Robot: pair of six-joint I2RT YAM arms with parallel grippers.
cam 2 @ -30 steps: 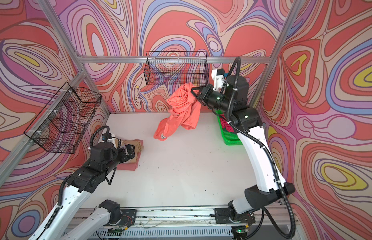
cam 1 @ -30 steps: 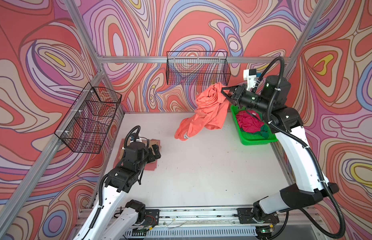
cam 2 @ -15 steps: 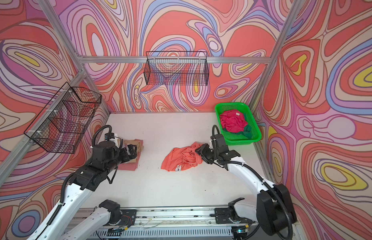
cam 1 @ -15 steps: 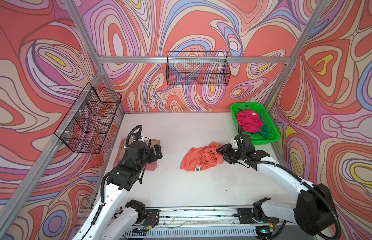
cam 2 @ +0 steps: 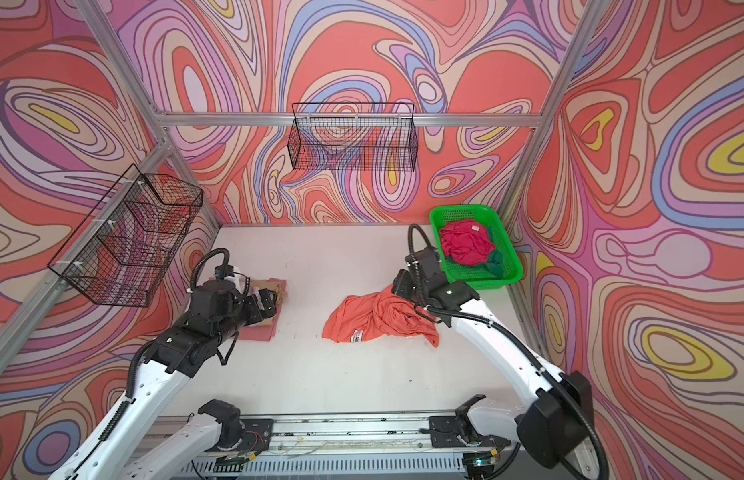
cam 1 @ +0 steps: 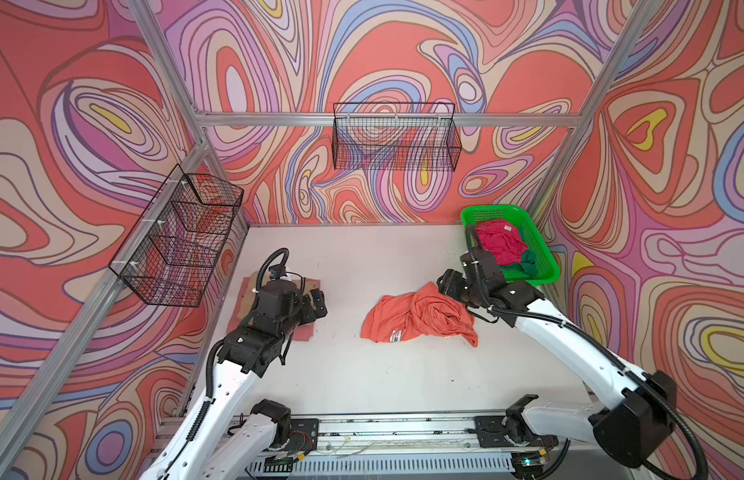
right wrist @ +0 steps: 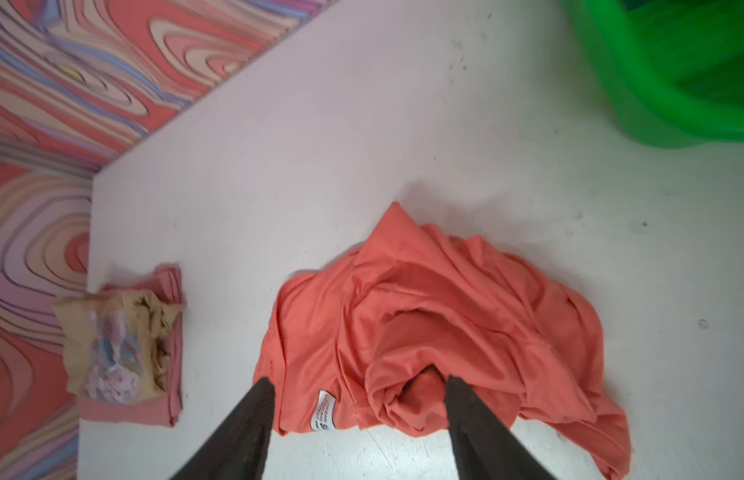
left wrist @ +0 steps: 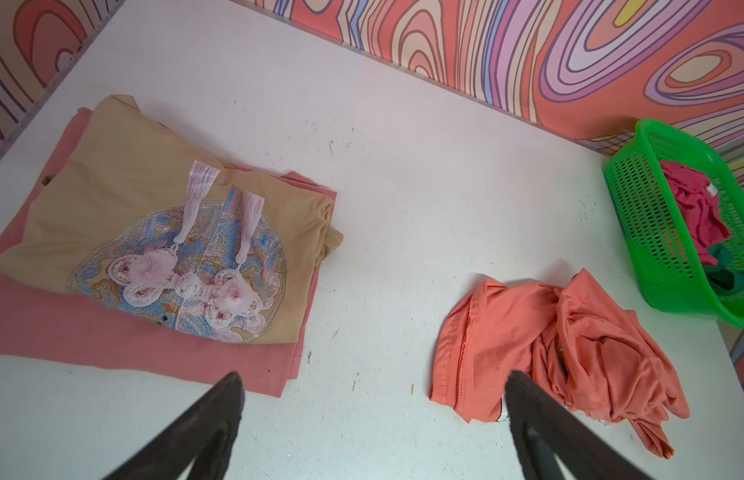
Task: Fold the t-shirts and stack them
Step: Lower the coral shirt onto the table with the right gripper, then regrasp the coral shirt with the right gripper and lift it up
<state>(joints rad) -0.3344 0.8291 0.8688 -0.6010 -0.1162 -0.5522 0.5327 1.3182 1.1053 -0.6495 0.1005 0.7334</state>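
At the left edge of the desk [cam 1: 362, 374] the left claw [left wrist: 372, 382] hangs wide apart by the tan shirt [left wrist: 154, 199], which is folded on the salmon-pink shirt [left wrist: 91, 332]. The coral-orange shirt [cam 1: 420, 318], held high a moment ago, now lies crumpled mid-desk with the right claw [right wrist: 357, 382] apart just above it, so I think folding can start. The green basket [cam 1: 497, 210] in the far right corner holds the magenta-pink shirt [cam 1: 499, 245] and dark green shirt [cam 1: 528, 264]; nothing blocks the way.

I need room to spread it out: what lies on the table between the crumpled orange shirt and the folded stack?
Nothing: the left wrist view shows only bare white table between the orange shirt and the folded stack.
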